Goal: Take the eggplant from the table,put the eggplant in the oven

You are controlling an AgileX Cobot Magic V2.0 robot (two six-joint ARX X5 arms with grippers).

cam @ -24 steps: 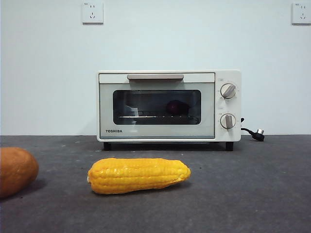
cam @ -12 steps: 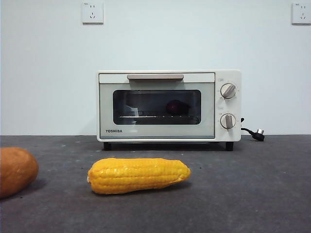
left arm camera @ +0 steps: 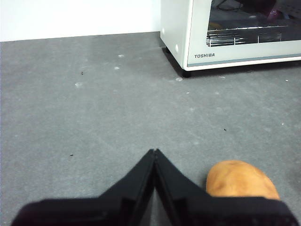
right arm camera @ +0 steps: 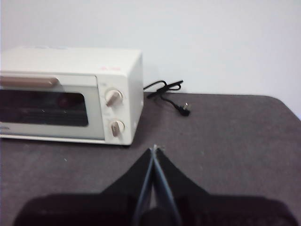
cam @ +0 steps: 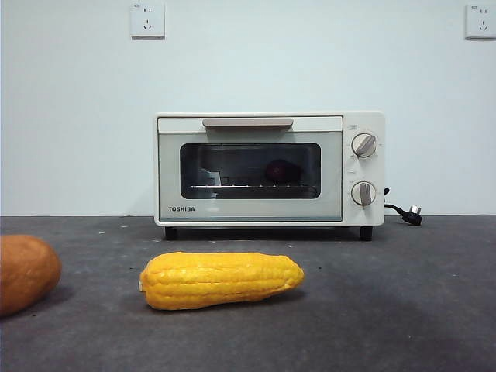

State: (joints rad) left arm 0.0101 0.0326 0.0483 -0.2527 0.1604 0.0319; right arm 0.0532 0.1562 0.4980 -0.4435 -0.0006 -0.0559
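**benchwatcher:** Going front to back. Nearest the front camera there's the yellow corn cob point(cam: 222, 280) lying sideways across the tabletop point(cam: 403, 310), and an orange-brown vegetable point(cam: 27, 273) at the edge. Neither is the job. The eggplant point(cam: 284, 171) is already inside the oven point(cam: 269, 168): a dark rounded lump behind the glass, sitting on the wire rack point(cam: 232, 187), on the knob side of the window. Door point(cam: 249, 170) looks shut, handle point(cam: 247, 122) up.

**armchair_ops:** So where are the arms?

**benchwatcher:** Left one's parked low and back, right one's higher and still moving. Left tool point(left arm camera: 154, 151) has its jaws pressed together, holding nothing, with that orange-brown vegetable just beside it. Right tool point(right arm camera: 154, 148) is likewise pinched closed and empty, moving over bare tabletop. From either one the eggplant lies ahead and off to one side, past the closed door. I'd guess the right arm is a bit nearer, since it faces the knobs point(right arm camera: 113, 97) end. Can't tell the eggplant's long axis; too dark through the glass.

**armchair_ops:** Any view disagree?

**benchwatcher:** Not really, they just fill in gaps. The front view shows no arm at all but gives the cleanest look at the eggplant. The left wrist view catches only the oven's near corner and a purplish smear at the frame's corner. The right wrist view shows the oven top and the power cord point(right arm camera: 168, 93) trailing behind it. To me the task reads as done.
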